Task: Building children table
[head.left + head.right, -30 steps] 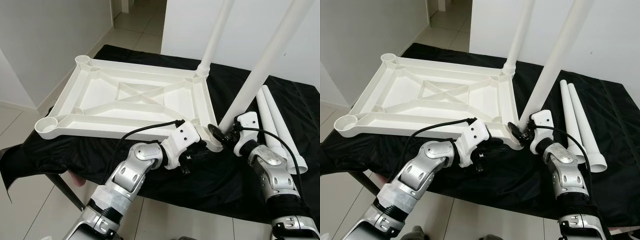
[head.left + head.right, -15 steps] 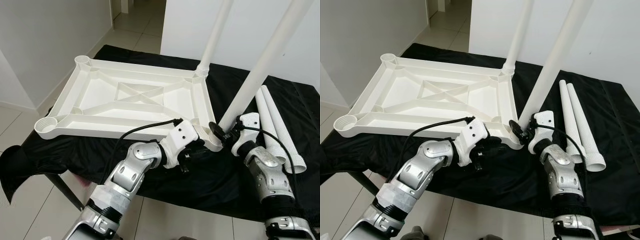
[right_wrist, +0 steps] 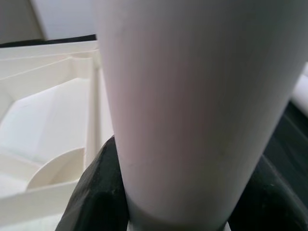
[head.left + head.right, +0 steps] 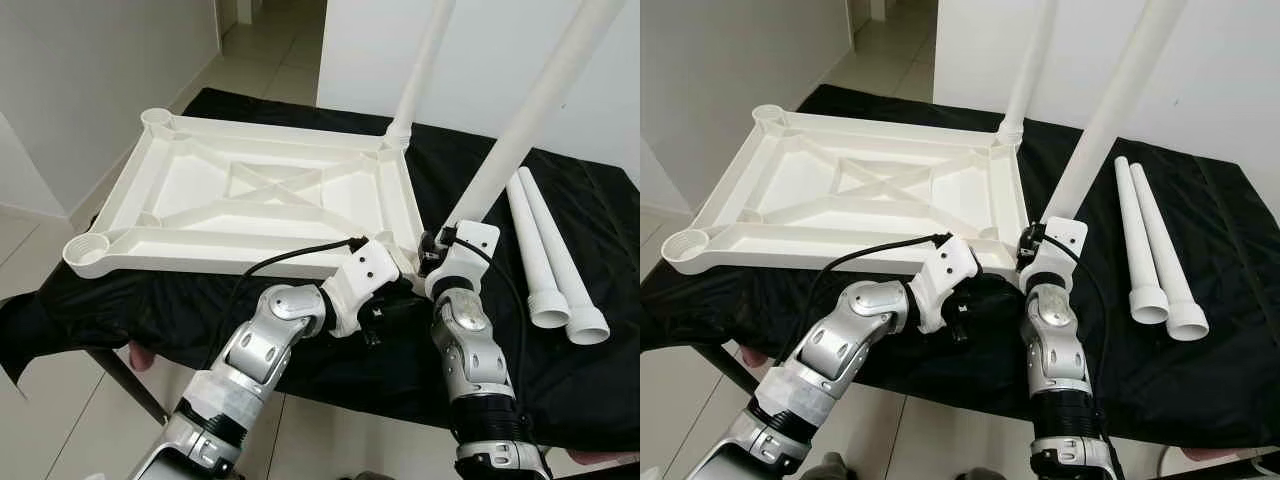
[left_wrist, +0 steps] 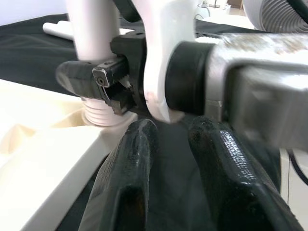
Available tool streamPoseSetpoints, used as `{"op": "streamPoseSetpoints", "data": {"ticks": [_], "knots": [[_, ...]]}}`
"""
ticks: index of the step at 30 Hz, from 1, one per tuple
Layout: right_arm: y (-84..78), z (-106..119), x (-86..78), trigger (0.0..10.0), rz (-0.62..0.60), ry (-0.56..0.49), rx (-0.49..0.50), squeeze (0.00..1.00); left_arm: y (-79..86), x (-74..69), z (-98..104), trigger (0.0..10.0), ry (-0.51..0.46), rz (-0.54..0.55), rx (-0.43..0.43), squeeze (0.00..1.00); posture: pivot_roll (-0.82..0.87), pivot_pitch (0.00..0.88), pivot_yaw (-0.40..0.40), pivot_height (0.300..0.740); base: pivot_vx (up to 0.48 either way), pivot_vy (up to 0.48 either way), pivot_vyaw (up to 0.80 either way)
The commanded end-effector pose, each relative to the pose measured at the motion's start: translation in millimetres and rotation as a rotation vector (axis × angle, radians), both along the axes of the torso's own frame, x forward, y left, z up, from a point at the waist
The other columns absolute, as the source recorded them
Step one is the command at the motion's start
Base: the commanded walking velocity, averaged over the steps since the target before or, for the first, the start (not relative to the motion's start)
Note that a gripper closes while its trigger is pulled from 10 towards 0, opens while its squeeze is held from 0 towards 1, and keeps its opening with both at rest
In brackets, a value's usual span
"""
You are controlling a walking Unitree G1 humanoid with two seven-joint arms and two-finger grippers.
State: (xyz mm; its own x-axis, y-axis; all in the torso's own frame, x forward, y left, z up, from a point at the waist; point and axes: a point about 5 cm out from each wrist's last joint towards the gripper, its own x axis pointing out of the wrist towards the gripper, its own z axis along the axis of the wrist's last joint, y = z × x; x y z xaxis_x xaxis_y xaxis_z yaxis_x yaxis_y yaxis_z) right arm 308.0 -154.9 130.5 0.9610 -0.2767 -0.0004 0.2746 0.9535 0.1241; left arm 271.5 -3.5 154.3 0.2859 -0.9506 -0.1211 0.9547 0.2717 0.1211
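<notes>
At the near corner of the white table top (image 4: 250, 195), the right gripper (image 4: 436, 252) is closed around the bottom of a long white leg (image 4: 520, 130). Its two black fingers (image 3: 94, 192) hug the leg on both sides, just above the screw end that sits in the corner hole. The leg is smooth, hard plastic and probably light and hollow, so it could slip or wobble. Low down by the screw end looks like the best place to hold it, since the tall top would swing less that way.

The right arm reaches up from below with its wrist bent in toward the leg. The left gripper (image 4: 385, 312) sits just beside it, in front of the near edge of the table top, with its fingers (image 5: 130, 178) a little apart and nothing between them. The left arm is bent at the elbow, pointing across.

The table top lies upside down on a black cloth (image 4: 560, 380). Another leg (image 4: 420, 65) stands in the far corner. Two spare legs (image 4: 545, 250) lie on the cloth to the right.
</notes>
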Motion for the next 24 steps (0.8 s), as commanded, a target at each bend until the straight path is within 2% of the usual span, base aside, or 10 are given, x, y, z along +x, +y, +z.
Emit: {"op": "streamPoseSetpoints", "data": {"ticks": [1,4,8,9,14,20,24], "knots": [[4.2,-4.5,-2.5,10.0,-0.007,0.020,0.024,0.00,-0.2,1.5,1.0,10.0,-0.010,0.056,-0.008,0.00,0.05,0.000,-0.069,0.740,0.000,0.000,0.00],[6.0,-1.6,-1.9,10.0,0.006,0.005,0.028,0.00,-0.2,1.4,0.9,10.0,-0.007,0.056,-0.008,0.00,0.05,0.000,-0.070,0.740,0.000,0.000,0.00],[0.6,0.6,-2.4,10.0,-0.011,-0.004,0.027,0.00,0.2,1.6,0.3,10.0,-0.008,0.058,-0.006,0.00,0.05,0.000,-0.070,0.740,0.000,0.000,0.00],[-0.2,1.4,-3.7,10.0,-0.015,-0.011,0.027,1.00,0.5,1.7,0.3,10.0,-0.008,0.060,-0.006,0.00,0.06,0.000,-0.074,0.740,0.000,0.000,0.00],[-2.8,-1.4,-7.0,10.0,-0.011,-0.016,0.066,1.00,1.2,1.3,-0.3,10.0,-0.007,0.062,-0.008,0.00,0.06,0.000,-0.075,0.740,0.000,0.000,0.00],[-5.2,-4.2,-11.0,10.0,-0.011,-0.021,0.049,1.00,0.6,0.7,-0.1,10.0,-0.015,0.060,-0.009,0.00,0.06,0.000,-0.078,0.740,0.000,0.000,0.00],[-10.7,-4.8,-16.2,10.0,0.051,-0.057,0.044,1.00,1.6,1.2,-1.2,10.0,-0.018,0.063,-0.006,0.00,0.06,0.000,-0.084,0.740,0.000,0.000,0.00]]}}
